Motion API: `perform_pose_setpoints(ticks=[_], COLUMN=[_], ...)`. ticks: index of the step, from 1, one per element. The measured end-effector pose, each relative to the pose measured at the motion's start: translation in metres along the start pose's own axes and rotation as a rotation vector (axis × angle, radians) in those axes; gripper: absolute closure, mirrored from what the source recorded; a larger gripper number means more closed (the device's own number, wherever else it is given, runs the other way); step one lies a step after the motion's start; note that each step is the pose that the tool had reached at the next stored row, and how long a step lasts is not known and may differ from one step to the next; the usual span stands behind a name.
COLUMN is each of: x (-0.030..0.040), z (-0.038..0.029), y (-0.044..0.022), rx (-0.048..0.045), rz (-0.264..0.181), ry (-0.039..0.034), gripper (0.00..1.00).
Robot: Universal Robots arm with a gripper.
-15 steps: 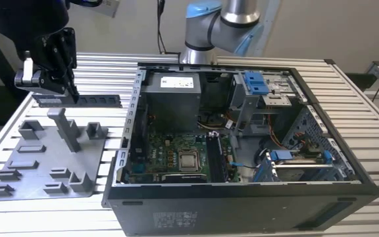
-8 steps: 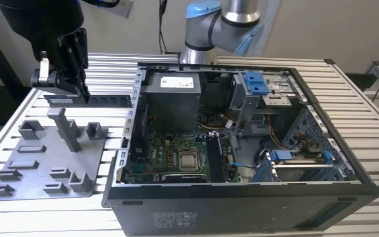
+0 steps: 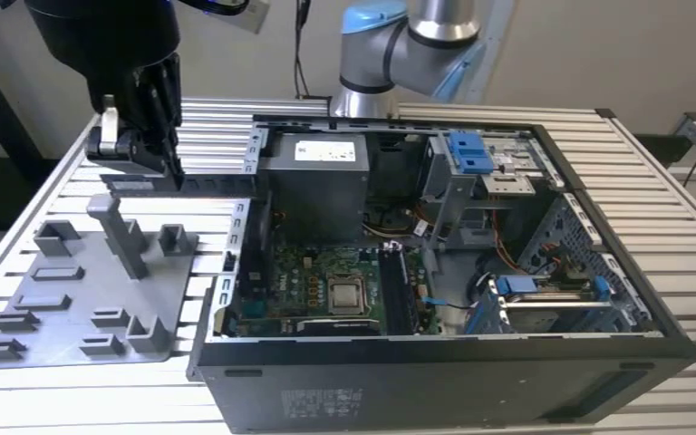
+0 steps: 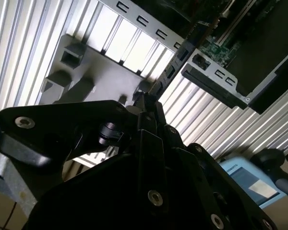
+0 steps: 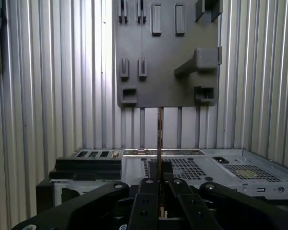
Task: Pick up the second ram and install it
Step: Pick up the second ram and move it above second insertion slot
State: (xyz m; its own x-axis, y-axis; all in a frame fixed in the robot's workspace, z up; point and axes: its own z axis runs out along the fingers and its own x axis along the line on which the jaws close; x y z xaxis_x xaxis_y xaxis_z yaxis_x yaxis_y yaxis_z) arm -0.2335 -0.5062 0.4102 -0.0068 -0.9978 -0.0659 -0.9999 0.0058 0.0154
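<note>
We record one pincer [image 5: 160, 183], clenched on one second ram [image 5: 160, 139], a thin strip seen edge-on and standing straight out from between its fingers. Beyond it lies one open computer case [image 5: 240, 170], then one grey tray [image 5: 165, 62] with upright pegs, flat on the slatted tabletop [image 5: 53, 96]. In the exterior view the pincer hangs past the tray's far edge, to the exterior view's left of the case.

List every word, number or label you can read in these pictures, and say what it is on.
White label on the power supply: too small to read.
Sticker on the case front: too small to read.
Print on the blue object: blurred.
</note>
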Motion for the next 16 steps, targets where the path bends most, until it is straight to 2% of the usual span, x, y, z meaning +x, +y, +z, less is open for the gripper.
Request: perform_pose_setpoints(ticks=[5,9,16], x=[-0.0001,-0.0001,-0.0002], z=[-0.0002,-0.0002,-0.0003], y=[-0.0097,-0.0147,-0.0177], rx=[0.0,0.0,-0.0001], rz=[0.0,0.0,0.0], ry=[0.0,0.0001,0.0002], gripper=[0.86,0.86,0.86])
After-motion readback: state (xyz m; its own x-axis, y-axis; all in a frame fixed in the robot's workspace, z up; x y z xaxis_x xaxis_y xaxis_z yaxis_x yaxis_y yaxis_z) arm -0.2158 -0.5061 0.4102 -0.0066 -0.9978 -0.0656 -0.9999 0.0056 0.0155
